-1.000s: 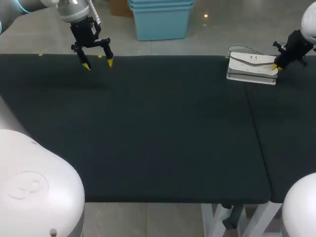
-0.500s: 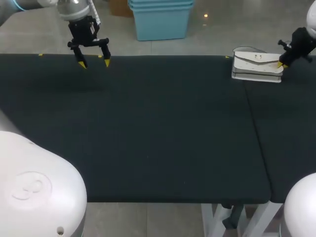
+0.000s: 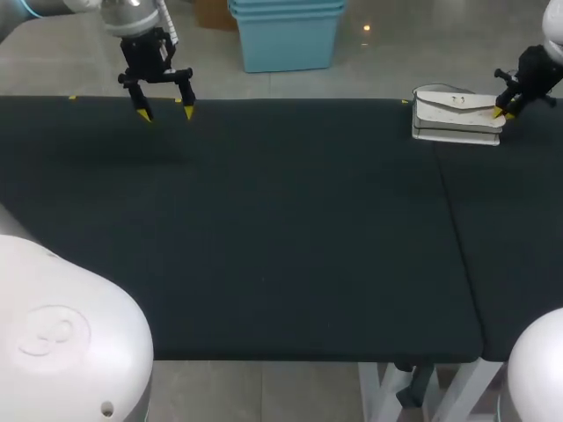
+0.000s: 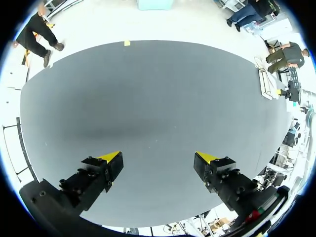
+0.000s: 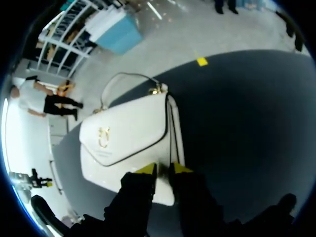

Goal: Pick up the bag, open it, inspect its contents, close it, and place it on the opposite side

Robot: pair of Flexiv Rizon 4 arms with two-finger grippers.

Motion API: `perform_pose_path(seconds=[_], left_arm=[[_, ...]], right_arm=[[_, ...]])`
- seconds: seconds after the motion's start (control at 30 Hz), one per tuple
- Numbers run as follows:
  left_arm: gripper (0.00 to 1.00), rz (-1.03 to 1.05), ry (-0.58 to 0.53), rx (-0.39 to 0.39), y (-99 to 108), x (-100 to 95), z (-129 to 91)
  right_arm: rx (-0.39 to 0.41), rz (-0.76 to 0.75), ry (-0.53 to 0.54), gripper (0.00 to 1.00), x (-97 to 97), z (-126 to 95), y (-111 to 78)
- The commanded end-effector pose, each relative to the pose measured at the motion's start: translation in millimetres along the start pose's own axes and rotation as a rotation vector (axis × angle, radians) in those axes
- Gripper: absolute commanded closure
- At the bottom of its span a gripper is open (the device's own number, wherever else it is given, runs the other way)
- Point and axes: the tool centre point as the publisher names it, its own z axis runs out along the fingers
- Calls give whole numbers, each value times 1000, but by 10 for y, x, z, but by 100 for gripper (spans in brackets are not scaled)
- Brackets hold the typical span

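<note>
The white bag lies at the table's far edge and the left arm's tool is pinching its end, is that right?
No, the right tool pinches the white bag; the right wrist view shows it. The left tool hangs open, away from it.

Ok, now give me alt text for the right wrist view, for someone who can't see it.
A white handbag lies flat on the dark table, flap closed with a gold clasp and a thin handle arching off its far side. The right gripper pinches the bag's near edge between its yellow tips.
</note>
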Motion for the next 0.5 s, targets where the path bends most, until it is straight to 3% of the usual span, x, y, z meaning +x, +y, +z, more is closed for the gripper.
perform_pose_path(seconds=[0.03,0.3,0.5], left_arm=[[0,0,2,4,19,-12,3],[0,-2,1,20,60,-20,-69],[0,-16,-31,31,106,-28,-144]], right_arm=[[32,15,18,0,-67,-75,37],[-25,22,34,0,-101,-416,-20],[-93,-17,-12,0,-27,-670,-173]])
